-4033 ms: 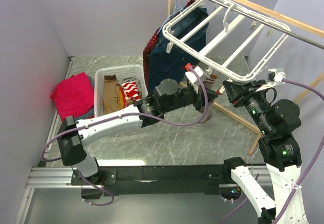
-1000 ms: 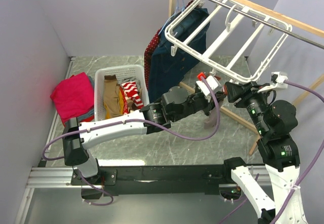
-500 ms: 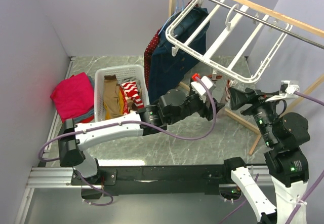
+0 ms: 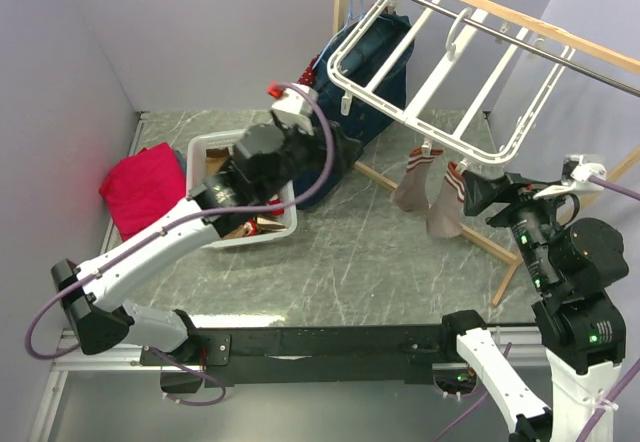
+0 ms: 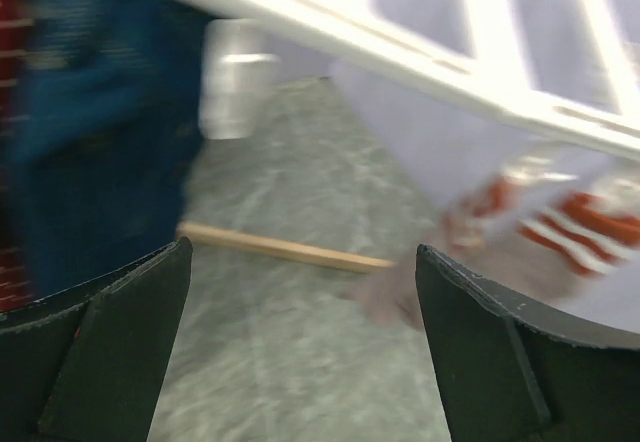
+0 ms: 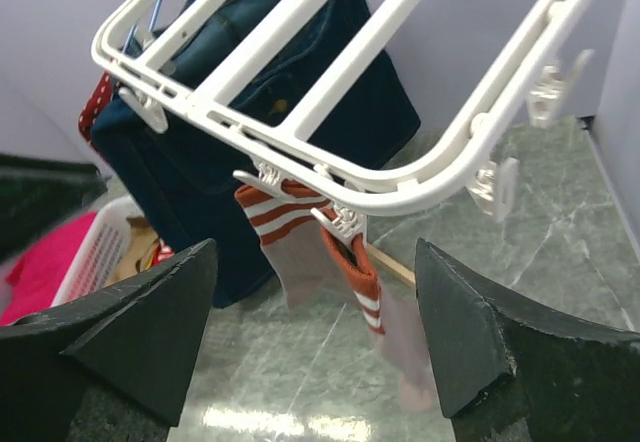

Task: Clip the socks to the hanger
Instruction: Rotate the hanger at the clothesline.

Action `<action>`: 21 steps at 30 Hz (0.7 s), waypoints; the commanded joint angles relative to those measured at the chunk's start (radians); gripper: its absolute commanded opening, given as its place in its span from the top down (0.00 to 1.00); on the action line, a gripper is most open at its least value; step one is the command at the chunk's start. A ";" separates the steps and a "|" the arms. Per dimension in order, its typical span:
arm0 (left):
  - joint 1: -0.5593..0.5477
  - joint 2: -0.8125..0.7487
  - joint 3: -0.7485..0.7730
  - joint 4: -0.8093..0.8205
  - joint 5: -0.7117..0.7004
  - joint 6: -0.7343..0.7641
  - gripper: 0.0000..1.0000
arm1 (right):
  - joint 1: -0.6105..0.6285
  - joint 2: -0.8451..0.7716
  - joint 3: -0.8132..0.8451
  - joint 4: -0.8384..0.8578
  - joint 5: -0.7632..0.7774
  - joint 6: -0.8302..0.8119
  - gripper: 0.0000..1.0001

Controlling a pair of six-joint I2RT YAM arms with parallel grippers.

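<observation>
The white hanger (image 4: 440, 72) hangs tilted from the rail. Two taupe socks with red-and-white striped cuffs, one (image 4: 411, 184) beside the other (image 4: 446, 202), hang from clips on its near edge. In the right wrist view they (image 6: 300, 252) dangle under the hanger's frame (image 6: 420, 177), beyond my open right gripper (image 6: 315, 332), which holds nothing. That gripper (image 4: 478, 194) sits just right of the socks. My left gripper (image 4: 345, 157) is open and empty, over by the basket and the navy garment. Its blurred view shows the socks (image 5: 520, 252) far right.
A white basket (image 4: 215, 147) with more clothes stands at left, a folded pink cloth (image 4: 140, 187) beside it. A navy garment (image 4: 375, 92) hangs behind the hanger. The wooden rack's foot bar (image 4: 480, 237) runs along the floor under the socks.
My left gripper opened, let go of the sock and swung left toward the basket. The right gripper opened wider and drew back. The second sock now hangs from its clip.
</observation>
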State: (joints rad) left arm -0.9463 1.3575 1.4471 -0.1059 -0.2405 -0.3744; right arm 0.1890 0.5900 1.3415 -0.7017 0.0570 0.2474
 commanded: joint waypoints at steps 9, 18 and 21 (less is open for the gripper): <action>0.146 -0.086 -0.093 0.001 0.285 -0.027 0.01 | 0.001 0.060 0.084 -0.048 0.043 -0.053 0.11; 0.044 0.002 -0.014 -0.018 0.280 0.000 0.04 | 0.000 0.158 0.155 -0.064 0.147 -0.088 0.05; 0.020 0.034 0.035 -0.017 0.268 0.014 0.04 | -0.002 0.198 0.205 -0.081 0.126 -0.069 0.04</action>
State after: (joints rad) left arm -0.8970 1.3628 1.3918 -0.1486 0.0162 -0.3851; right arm 0.1890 0.7391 1.4620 -0.7803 0.1738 0.1806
